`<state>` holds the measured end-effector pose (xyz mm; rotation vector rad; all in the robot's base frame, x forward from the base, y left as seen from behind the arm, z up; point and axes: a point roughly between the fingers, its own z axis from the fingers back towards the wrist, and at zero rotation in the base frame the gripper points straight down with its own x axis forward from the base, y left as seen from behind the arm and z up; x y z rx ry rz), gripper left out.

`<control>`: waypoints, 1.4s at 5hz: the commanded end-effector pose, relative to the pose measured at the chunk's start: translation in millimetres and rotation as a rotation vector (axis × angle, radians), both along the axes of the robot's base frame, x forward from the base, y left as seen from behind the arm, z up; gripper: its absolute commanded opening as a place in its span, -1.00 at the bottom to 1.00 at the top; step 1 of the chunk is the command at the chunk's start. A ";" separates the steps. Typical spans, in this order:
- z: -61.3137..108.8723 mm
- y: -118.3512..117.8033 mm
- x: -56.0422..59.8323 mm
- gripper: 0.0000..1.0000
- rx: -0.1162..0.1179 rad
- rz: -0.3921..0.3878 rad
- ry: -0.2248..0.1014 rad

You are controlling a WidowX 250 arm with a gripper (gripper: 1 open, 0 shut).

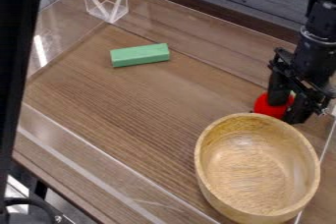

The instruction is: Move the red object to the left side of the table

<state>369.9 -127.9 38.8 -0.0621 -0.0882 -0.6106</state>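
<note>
Big wood-grain tabletop (118, 110), clear low walls round its edges. The round wooden bowl (257, 164) fills the near right corner. Black gripper (296, 98) is down at the right edge, pointing straight at the surface, jaws straddling the red object (270, 103) — whether they're pinching it I cannot tell. Green block (140, 55) lies flat toward the far left, well apart from the rest.
</note>
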 end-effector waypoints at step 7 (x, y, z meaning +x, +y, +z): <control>83.9 44.7 1.6 1.00 0.025 0.123 -0.186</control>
